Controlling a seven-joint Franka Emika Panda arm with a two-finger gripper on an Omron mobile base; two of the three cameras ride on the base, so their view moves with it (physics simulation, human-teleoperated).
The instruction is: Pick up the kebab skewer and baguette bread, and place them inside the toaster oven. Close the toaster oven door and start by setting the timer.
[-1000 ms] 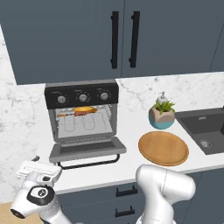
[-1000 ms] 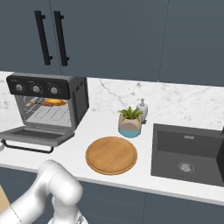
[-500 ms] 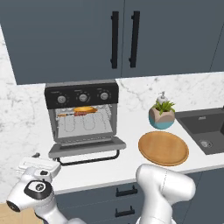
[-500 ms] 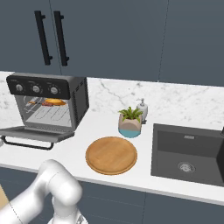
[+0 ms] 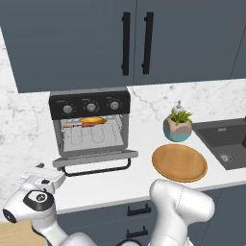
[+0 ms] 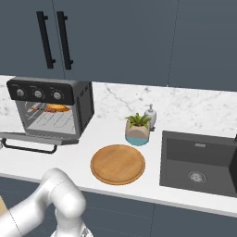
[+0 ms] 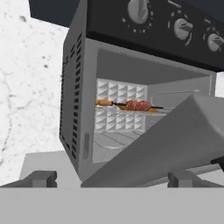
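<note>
With my two-finger gripper point(image 7: 111, 178) spread and empty, I'd slide under the grey drop-down oven door point(image 7: 175, 140) at three o'clock and lift squarely.

Rendered home kitchen, white marble worktop point(image 6: 92, 139) and backsplash, dark blue wall cabinets point(image 5: 134, 38) with black bar handles, grey toaster oven point(image 5: 90, 125) at the worktop's left end, inset dark sink point(image 6: 199, 162) at the right, round wooden board point(image 5: 179, 162), potted plant point(image 6: 137, 130)
</note>
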